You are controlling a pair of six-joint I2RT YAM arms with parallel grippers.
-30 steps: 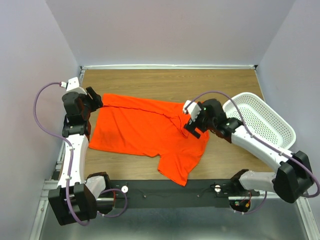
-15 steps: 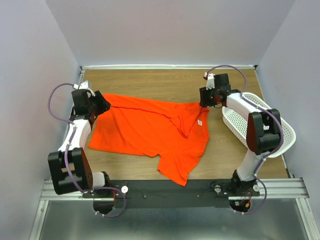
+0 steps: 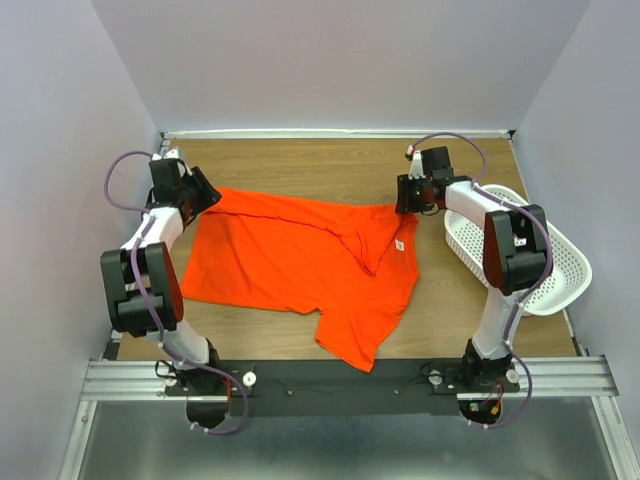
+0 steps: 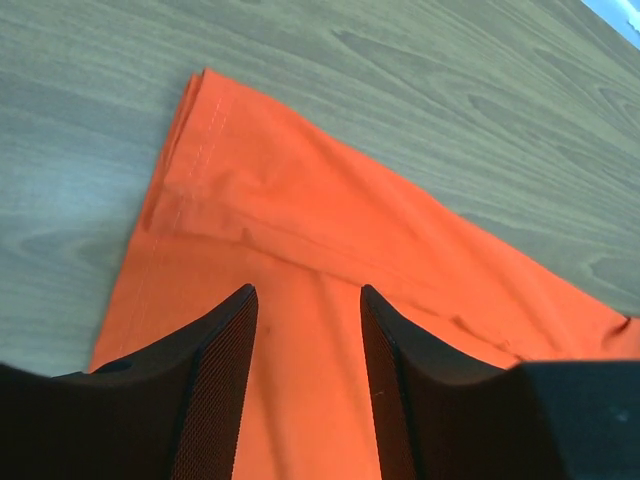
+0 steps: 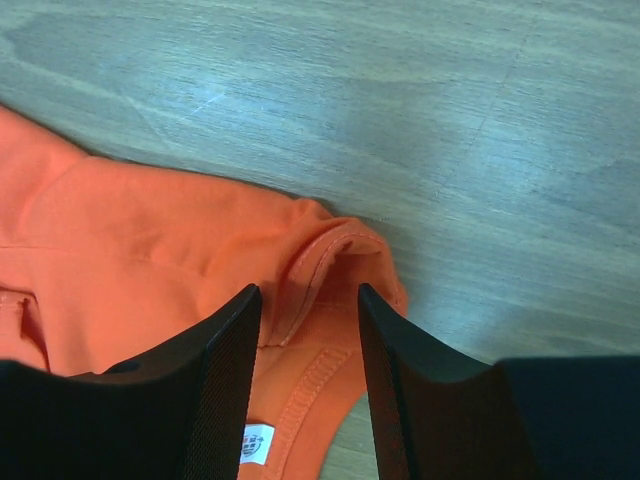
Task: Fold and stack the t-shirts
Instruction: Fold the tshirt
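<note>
The orange t-shirt (image 3: 300,255) is lying spread on the table (image 3: 300,160). Cloth near its far-left corner is below the left jaws, and its collar (image 5: 330,250) is sitting between the right jaws. Both pairs are standing apart, gripping nothing. The left arm (image 3: 150,240) and right arm (image 3: 480,205) are reaching far out, low over the cloth. A white label (image 5: 257,441) is showing inside the collar, its print too small to read.

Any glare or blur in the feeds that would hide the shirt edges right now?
Top external: even light, t-shirt sharp. Left wrist: stitched edge crisp, own fingers dark in the foreground. Right wrist: bluish sheen on the table, collar readable.
</note>
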